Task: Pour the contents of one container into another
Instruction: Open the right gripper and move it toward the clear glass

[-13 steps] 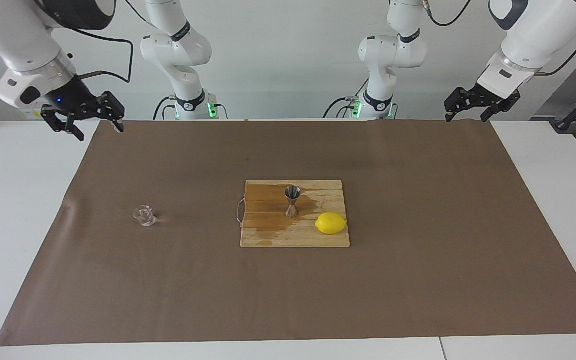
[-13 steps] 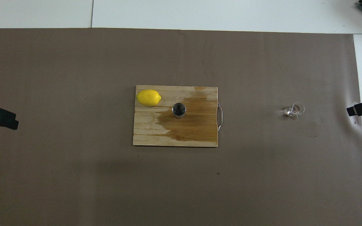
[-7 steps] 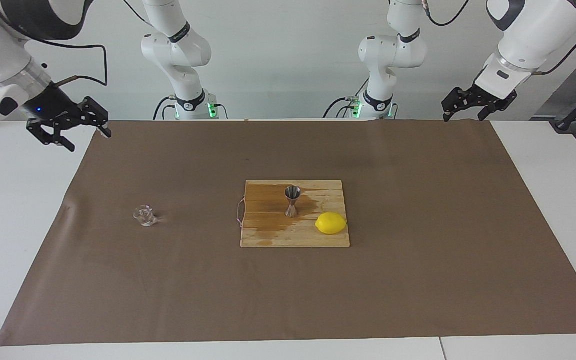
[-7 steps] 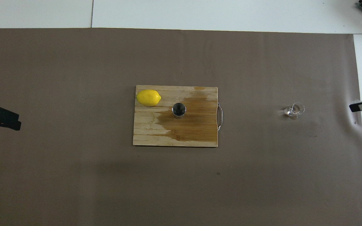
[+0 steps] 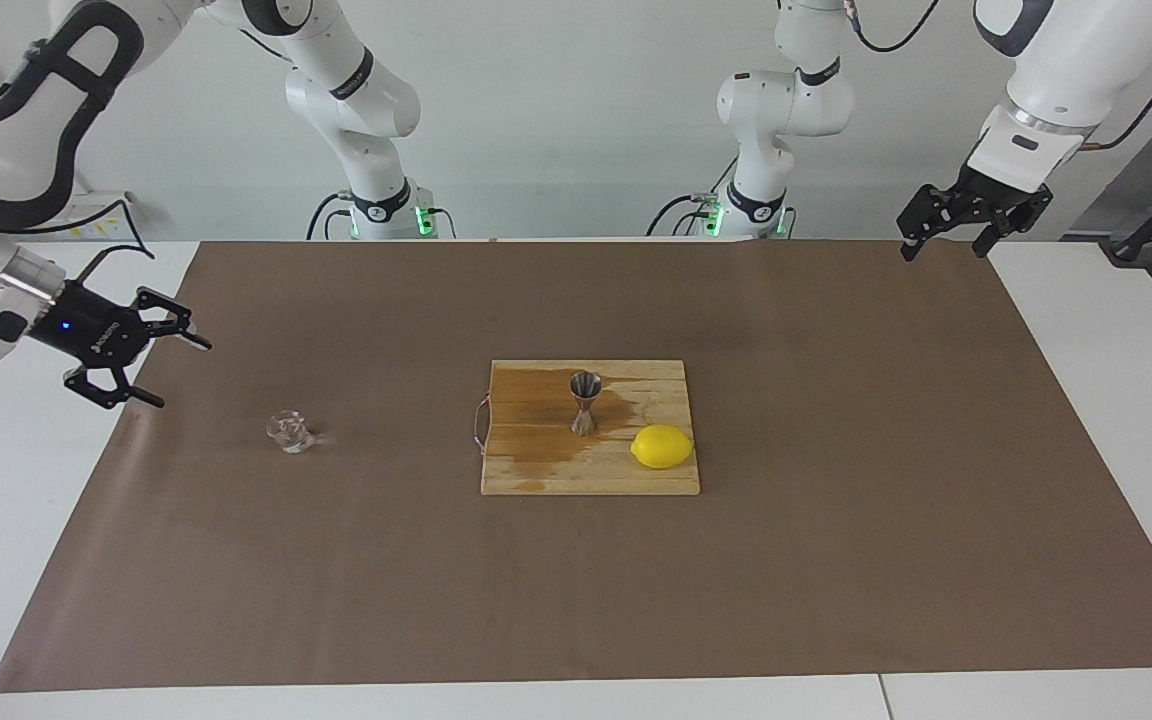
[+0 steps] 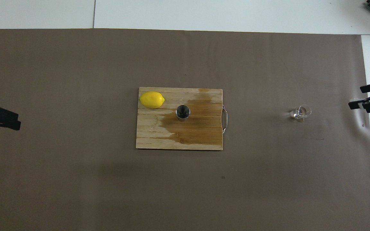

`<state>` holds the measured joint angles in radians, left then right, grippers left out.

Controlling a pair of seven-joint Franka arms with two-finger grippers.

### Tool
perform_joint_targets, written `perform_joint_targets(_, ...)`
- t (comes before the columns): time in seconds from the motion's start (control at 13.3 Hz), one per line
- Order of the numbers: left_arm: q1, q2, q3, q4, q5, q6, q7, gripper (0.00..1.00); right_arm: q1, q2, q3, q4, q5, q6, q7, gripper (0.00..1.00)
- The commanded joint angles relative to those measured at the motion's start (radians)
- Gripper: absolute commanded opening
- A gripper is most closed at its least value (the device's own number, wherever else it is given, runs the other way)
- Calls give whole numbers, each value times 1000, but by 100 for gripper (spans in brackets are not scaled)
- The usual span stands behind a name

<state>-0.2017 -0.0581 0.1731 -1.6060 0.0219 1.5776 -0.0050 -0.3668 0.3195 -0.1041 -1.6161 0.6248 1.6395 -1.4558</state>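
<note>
Glass cup stands alone on the brown paper, toward the right arm's end of the table and well apart from the board. It looks light, stiff, smooth and easy to break, so I think a soft squeeze on its two sides at mid height is best, keeping it upright because it may hold liquid. The jigger stands upright on the board, in the middle of a dark wet stain, with a lemon just beside it. Its top is narrow, so the pour must be slow.

The right gripper hangs low over the edge of the paper, near the cup, with its fingers apart and nothing in them. A second ago it was higher and closer to the robots; it has come down and turned toward the cup. The left gripper, also apart and empty, waits over the paper's edge at its own end and has hardly moved. Cup, jigger and lemon have not shifted.
</note>
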Motion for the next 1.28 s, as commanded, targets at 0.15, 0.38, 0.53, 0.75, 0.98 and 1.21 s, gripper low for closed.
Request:
perform_joint_targets(0.15,-7,-19,-4,-35,12,41,-39,100,-41,48,9,-50,105,-12,-299,100)
perform_joint_targets(0.38,1,-20,-4,-42,10,36,-46,100,-44,85,11,-51,141,-33,-394,100)
perform_joint_targets(0.53,-2,-20,-4,-43,10,35,-46,100,-47,133,11,-56,196,-47,-519,100)
perform_joint_targets(0.75,14,-20,-4,-45,10,28,-33,100,-47,180,11,-79,231,-47,-616,100)
perform_joint_targets(0.98,105,-19,-49,-48,6,32,-33,100,-47,228,11,-73,253,-55,-686,100)
perform_joint_targets(1.21,339,-20,-307,-42,6,27,-35,100,-44,253,20,-65,268,-67,-722,100)
